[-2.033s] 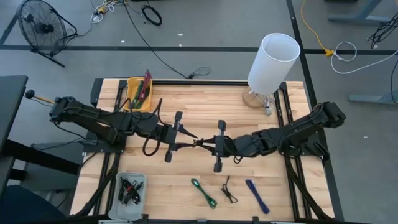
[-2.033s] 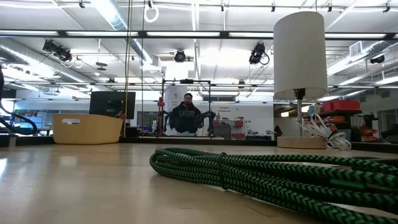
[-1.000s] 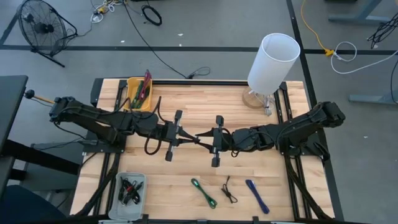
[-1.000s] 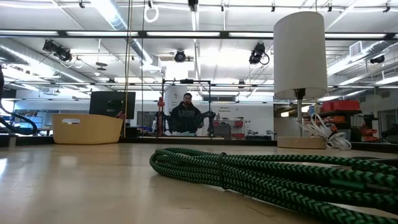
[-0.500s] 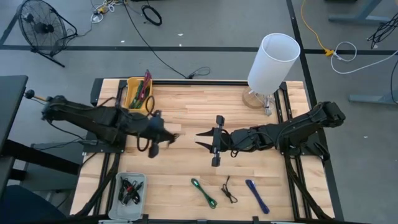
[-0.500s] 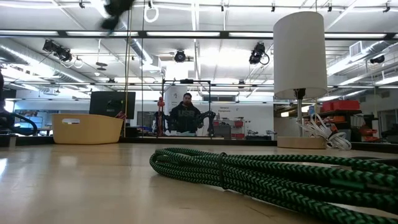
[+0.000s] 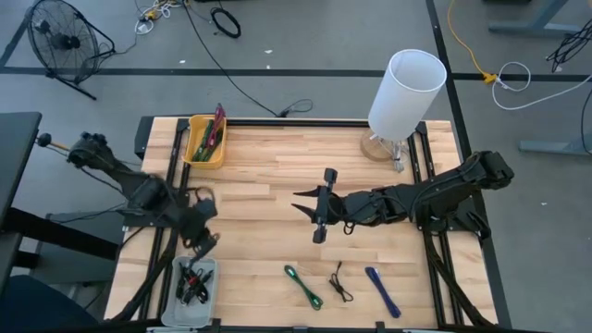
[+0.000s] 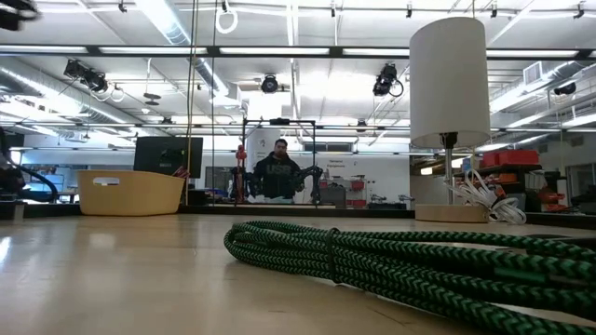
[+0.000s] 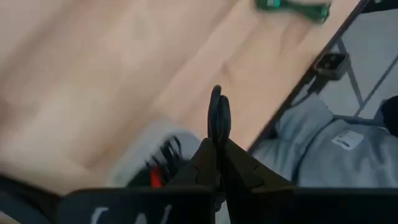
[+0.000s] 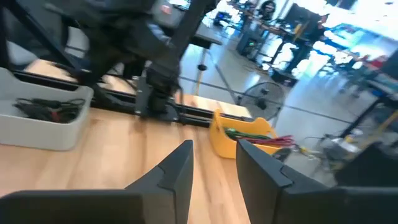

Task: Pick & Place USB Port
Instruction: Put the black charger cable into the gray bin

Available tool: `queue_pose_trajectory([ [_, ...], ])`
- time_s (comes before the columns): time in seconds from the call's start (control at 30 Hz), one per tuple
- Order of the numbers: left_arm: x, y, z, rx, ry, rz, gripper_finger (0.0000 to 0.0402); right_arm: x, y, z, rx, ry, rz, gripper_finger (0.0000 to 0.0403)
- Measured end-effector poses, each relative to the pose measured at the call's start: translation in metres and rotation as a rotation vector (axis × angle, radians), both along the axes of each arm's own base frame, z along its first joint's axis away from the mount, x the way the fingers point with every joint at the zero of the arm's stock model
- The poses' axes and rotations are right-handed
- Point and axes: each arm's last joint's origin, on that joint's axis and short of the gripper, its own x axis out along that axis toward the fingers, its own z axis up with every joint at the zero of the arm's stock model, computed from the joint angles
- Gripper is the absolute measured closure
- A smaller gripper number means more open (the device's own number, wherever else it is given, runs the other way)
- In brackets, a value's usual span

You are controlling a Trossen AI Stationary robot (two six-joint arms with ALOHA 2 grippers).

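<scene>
My left gripper [image 7: 205, 239] hangs over the table's near left part, just above the grey tray [image 7: 178, 266], shut on a thin black USB cable [image 9: 216, 112]. The tray [image 9: 138, 154] holds several black and red cables [image 7: 192, 283]. My right gripper [image 7: 298, 207] stands open above the table's middle, its fingers level and pointing left, with nothing between them [image 10: 214, 146]. A green cable [image 7: 303, 285], a black cable [image 7: 340, 281] and a blue cable [image 7: 382, 289] lie near the front edge. My left gripper pinches the black cable between its two shut fingers, and a short doubled piece [image 9: 216, 102] sticks out past the fingertips. The fingers slant downward over the tray. The cable is lifted clear of the table. The rest of it does not show.
A yellow bin [image 7: 205, 139] with cables stands at the far left. A white lamp [image 7: 407, 88] stands at the far right. The green cable [image 8: 372, 261] fills the low view's foreground. Bare wood lies between the two grippers.
My left gripper, which stood tip to tip with my right gripper at the table's middle, has drawn away toward the left and near edges. It has rolled and tipped downward and now hangs over the grey tray, newly shut. My right gripper has opened in place.
</scene>
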Motion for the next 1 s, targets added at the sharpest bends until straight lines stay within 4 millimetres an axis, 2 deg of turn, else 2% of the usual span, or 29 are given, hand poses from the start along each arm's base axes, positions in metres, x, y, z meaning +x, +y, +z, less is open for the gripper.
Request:
queue_pose_trajectory([
  [0.33,-0.012,-0.065,-0.032,-0.055,0.234,0.141,0.0393,0.000,0.000,0.000,-0.021,0.003,-0.003,0.0282],
  [0.53,-0.014,-0.097,-0.052,-0.067,0.306,0.209,0.0393,0.000,0.000,0.000,-0.039,0.009,0.003,0.0282],
  [0.77,-0.015,-0.105,-0.061,-0.024,0.313,0.207,0.0386,0.000,0.000,0.001,-0.055,0.001,0.014,0.0282],
  [1.0,-0.015,-0.104,-0.061,-0.028,0.322,0.206,0.0309,0.000,0.000,0.001,-0.056,0.004,0.015,0.0282],
])
